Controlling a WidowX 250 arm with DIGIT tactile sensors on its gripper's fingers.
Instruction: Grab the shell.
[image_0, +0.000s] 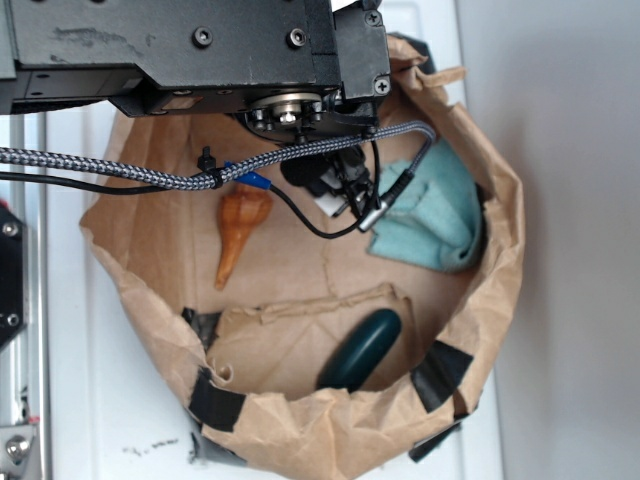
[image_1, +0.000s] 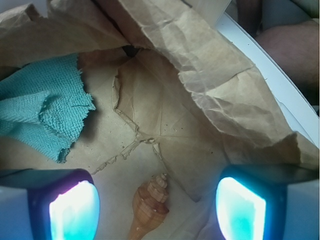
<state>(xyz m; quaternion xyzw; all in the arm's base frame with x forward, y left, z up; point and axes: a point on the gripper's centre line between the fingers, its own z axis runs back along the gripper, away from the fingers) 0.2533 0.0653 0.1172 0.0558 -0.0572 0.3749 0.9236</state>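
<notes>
One shell (image_1: 148, 207) lies on the brown paper floor of a single paper bag (image_0: 500, 260), its spire pointing up in the wrist view. The gripper (image_1: 157, 210) hangs to one side of it, its two fingers (image_1: 72, 210) spread wide, holding nothing. One teal cloth (image_0: 435, 215) and one dark green oval object (image_0: 362, 350) lie well apart from the shell.

Exterior: looking straight down from above, taking in the whole paper bag (image_0: 500, 300) and the arm (image_0: 200, 50).
Wrist: looking down from close, between the fingers (image_1: 70, 210).
Shared: bag floor, shell (image_0: 240, 225) (image_1: 149, 207), cloth (image_0: 430, 215) (image_1: 45, 120).
</notes>
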